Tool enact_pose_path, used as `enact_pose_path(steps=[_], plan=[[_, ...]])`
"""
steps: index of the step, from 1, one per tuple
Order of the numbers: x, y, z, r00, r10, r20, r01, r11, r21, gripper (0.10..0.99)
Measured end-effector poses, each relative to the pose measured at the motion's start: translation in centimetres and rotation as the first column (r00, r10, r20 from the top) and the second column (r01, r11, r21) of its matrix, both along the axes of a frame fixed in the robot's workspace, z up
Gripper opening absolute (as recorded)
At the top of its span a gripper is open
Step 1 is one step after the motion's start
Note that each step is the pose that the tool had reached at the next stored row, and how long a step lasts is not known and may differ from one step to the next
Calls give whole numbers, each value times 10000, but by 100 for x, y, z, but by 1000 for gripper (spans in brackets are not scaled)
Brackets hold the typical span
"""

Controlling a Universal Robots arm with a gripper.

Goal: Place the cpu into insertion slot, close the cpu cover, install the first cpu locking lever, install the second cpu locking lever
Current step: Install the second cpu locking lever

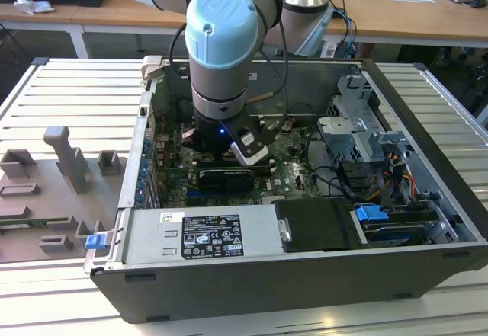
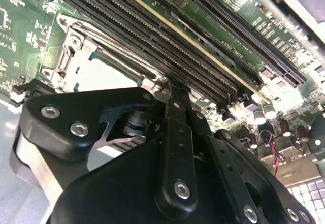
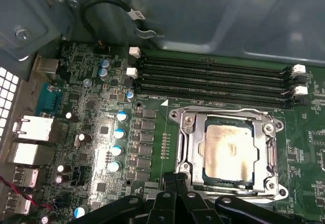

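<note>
Silver-beige square cpu (image 3: pixel 228 153) seated under silvery windowed cpu cover (image 3: pixel 195 150); black pincer (image 3: pixel 177 191) clenched empty; press levers squarely.

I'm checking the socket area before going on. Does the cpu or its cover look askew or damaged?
Nothing stands out. In the first wrist view the cpu lies flat and square in the slot, with the cover down around it, its window framing the chip evenly. No bent metal or loose part shows. The pincer sits beside the socket's edge.
</note>
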State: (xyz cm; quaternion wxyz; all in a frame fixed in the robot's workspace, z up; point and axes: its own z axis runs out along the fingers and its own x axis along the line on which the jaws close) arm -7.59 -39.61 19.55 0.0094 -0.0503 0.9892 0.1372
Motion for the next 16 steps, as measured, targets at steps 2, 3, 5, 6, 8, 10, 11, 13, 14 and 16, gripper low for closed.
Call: enact_pose_path(steps=[2,3,5,6,8,10,11,13,14,16], plan=[[0,1,29,10000,1,3,-1,10000,7,106],[-1,0,61,10000,1,1,-1,10000,2,106],[-4,1,86,10000,1,1,-1,10000,1,106],[-8,1,110,10000,1,0,-1,10000,0,106],[-9,1,126,10000,1,1,-1,10000,1,106],[-9,2,135,10000,1,2,-1,10000,4,106],[-10,1,147,10000,0,0,0,10000,3,106],[-10,1,162,10000,1,0,-1,10000,1,106],[-10,1,172,10000,0,0,0,10000,1,106],[-10,1,197,10000,1,1,-1,10000,2,106]])
